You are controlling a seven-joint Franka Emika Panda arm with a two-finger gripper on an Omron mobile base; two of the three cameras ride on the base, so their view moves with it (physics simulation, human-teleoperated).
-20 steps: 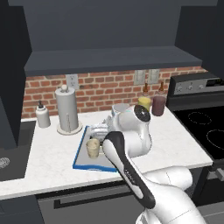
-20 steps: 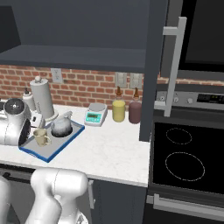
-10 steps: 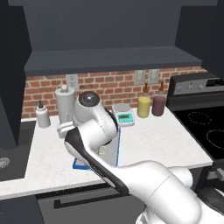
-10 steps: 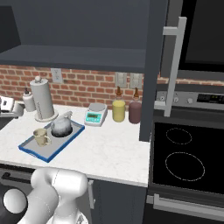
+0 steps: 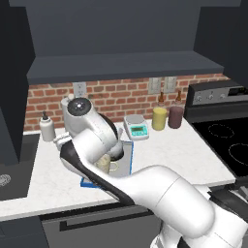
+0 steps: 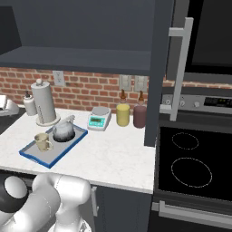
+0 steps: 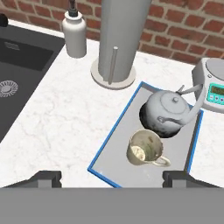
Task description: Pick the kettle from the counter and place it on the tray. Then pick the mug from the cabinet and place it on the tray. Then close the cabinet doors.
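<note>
Blue-rimmed tray (image 7: 103, 154) below the wide-apart pincer (image 7: 111, 178) held kettle (image 7: 168, 111) and mug (image 7: 144, 148); swinging toward the cabinet door (image 6: 158, 68) risked knocking them.

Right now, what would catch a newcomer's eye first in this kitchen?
The blue-rimmed tray on the white counter, carrying the silver kettle and the beige mug side by side. Next, the tall dark cabinet door standing open beside the stove.
</note>
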